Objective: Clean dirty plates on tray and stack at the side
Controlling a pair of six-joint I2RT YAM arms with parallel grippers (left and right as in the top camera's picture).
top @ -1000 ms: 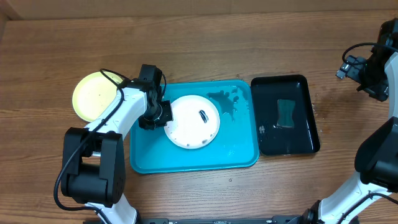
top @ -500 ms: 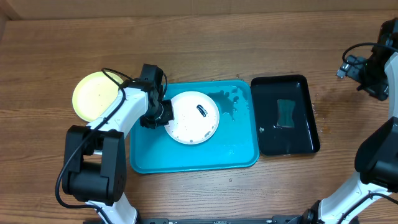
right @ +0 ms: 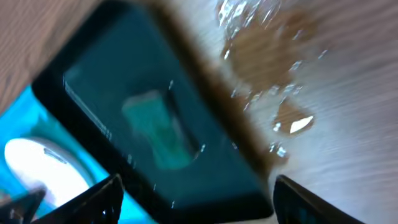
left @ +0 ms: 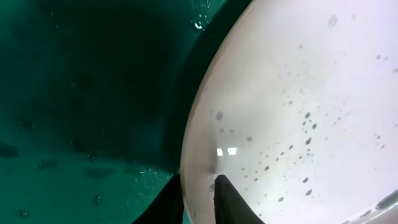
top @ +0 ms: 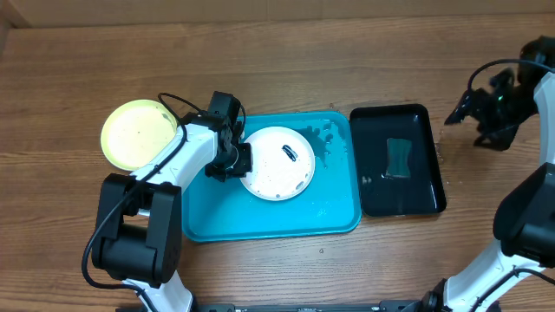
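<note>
Left gripper (left: 198,186) was found part open around white plate (top: 279,165) rim, within tray (top: 260,224) | right gripper (right: 199,196) was held spread wide over table (top: 347,52) beside black tray (top: 427,186).

At nine o'clock the left arm (top: 165,165) has white rounded links, black joint housings and a thin black cable (top: 170,101). The right arm (top: 527,204) at three o'clock matches. The left claw (left: 198,199) is black.

Brown wood-grain table (top: 286,52) carrying three things.
Round lime-green-rimmed plate (top: 134,134) at left, large turquoise plastic tray (top: 260,221) in the middle, smaller glossy black tray (top: 429,204) just beside its right edge.
</note>
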